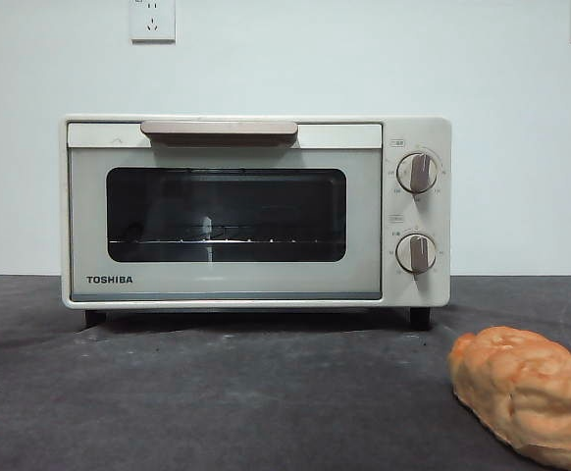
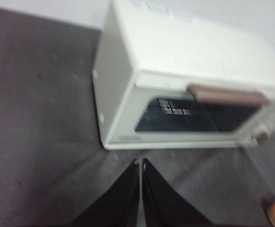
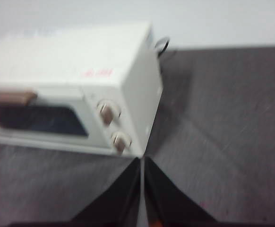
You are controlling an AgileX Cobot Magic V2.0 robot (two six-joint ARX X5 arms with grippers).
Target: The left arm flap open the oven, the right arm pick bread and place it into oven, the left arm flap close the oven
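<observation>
Cream-white and shut, the oven point(image 1: 256, 211) stood at the back of the dark grey table point(image 1: 217, 392), its beige handle point(image 1: 219, 130) across the top of the dark glass door point(image 1: 227, 214). My left gripper point(image 2: 141, 163) hung above the table in front of the oven's left end, jaws pressed together and holding nothing, well short of the handle. My right gripper point(image 3: 141, 161) hovered before the knobs point(image 3: 107, 112), also clenched on nothing. Golden-orange, the bread point(image 1: 531, 392) lay on the table in front of the oven's right end, apart from both grippers.
</observation>
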